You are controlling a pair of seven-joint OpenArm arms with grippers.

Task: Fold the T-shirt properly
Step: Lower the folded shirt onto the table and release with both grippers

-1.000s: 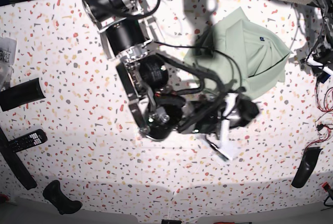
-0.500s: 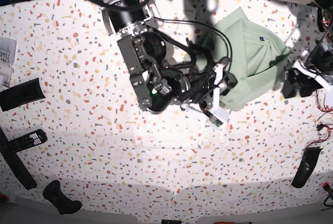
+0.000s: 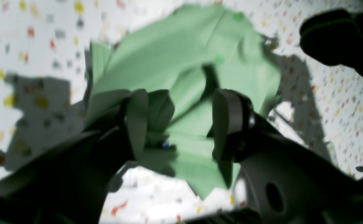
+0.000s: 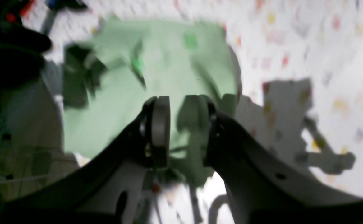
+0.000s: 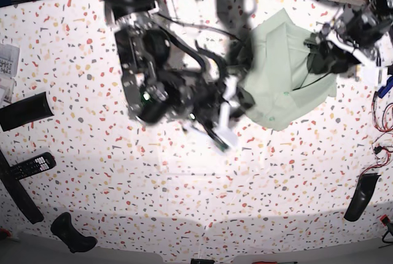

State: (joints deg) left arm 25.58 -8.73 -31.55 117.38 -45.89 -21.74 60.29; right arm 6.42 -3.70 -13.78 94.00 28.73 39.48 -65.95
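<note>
- No brand or writing can be read anywhere; a small dark tag shows on the T-shirt (image 5: 284, 80) in the base view, too small to make out.
- There is one T-shirt, pale sage green, lying bunched and partly folded on the speckled table (image 5: 184, 215), toward the far right part of it in the base view.
- There are two arms. In the base view the right arm's dark body sits left of the shirt, and the left arm reaches in from the right edge.
- The left gripper (image 3: 181, 124) has its jaws partly open. Green cloth fills the gap in the view, but lies on the table well below the fingers; no fold is pinched.
- The right gripper (image 4: 180, 124) has its jaws narrowly parted, over the shirt's edge. Green cloth shows between and behind the fingers (image 4: 161, 124); they do not grip it.
- Loose items on the table, counted in the base view: one remote control (image 5: 32, 166) at the left, one black roll-shaped object (image 5: 24, 110) above it, one dark curved piece (image 5: 72, 233) at the lower left, and one dark curved piece (image 5: 361, 196) at the lower right.
- No container is visible.
</note>
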